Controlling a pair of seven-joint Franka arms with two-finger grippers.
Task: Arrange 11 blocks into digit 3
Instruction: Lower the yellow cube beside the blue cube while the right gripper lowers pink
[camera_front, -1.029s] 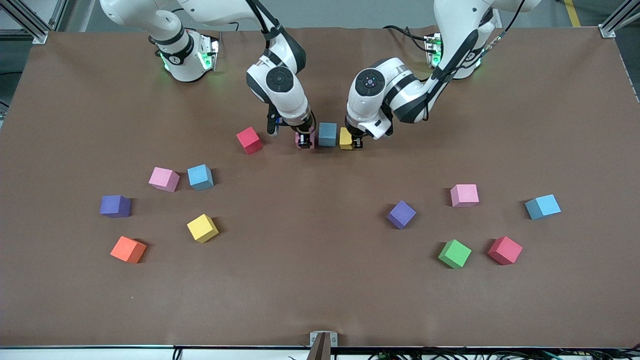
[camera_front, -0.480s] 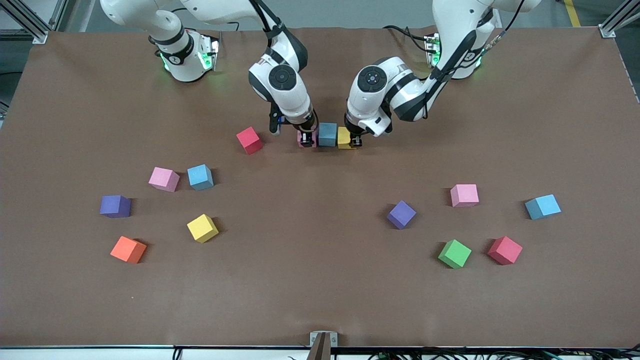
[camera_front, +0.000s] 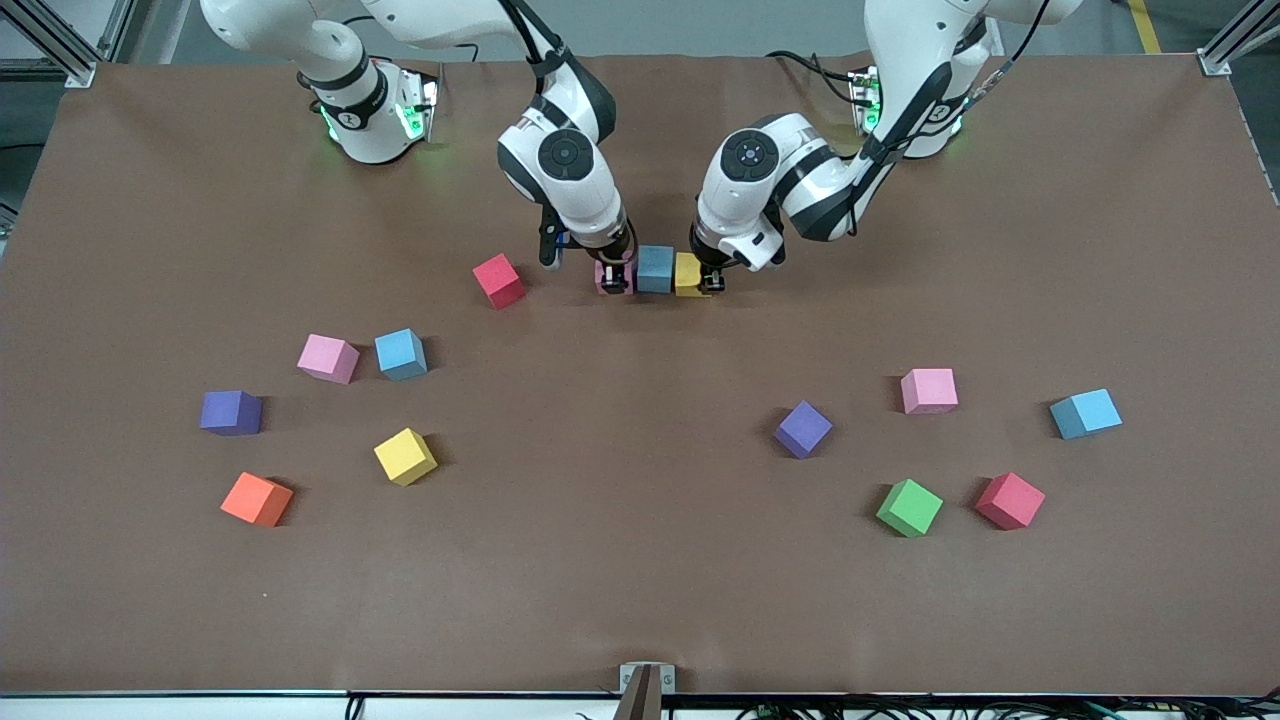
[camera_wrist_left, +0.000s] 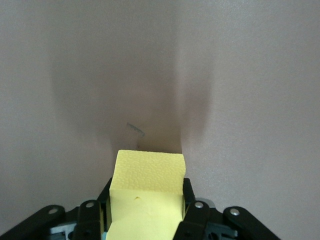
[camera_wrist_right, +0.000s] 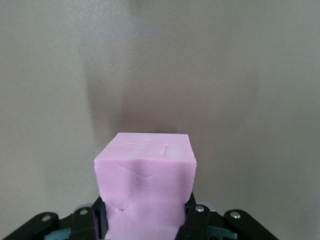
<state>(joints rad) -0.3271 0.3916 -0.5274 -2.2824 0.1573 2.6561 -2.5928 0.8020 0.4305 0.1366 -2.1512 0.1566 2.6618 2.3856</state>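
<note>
While loose matte cubes lie scattered nearest the front camera, an orange one (camera_front: 257, 499), a green one (camera_front: 909, 507) and a red one (camera_front: 1010, 500) wait as stock for the digit, with a yellow cube (camera_front: 405, 456) and two purple cubes (camera_front: 231, 412) (camera_front: 803, 429) a little farther up. Farther still sit two pink (camera_front: 328, 358) (camera_front: 929, 390) and two blue cubes (camera_front: 401, 354) (camera_front: 1085, 413). Farthest, a short row is forming, probably the top bar of the 3: the right gripper (camera_front: 613, 281) is clamped on a pink foam block (camera_wrist_right: 145, 182), the left gripper (camera_front: 706, 283) is clamped on a yellow foam block (camera_wrist_left: 146, 185), each pressed beside a blue centre block (camera_front: 655, 268) to square the line. Another red cube (camera_front: 498, 280) lies just beside it, toward the right arm's end.
</note>
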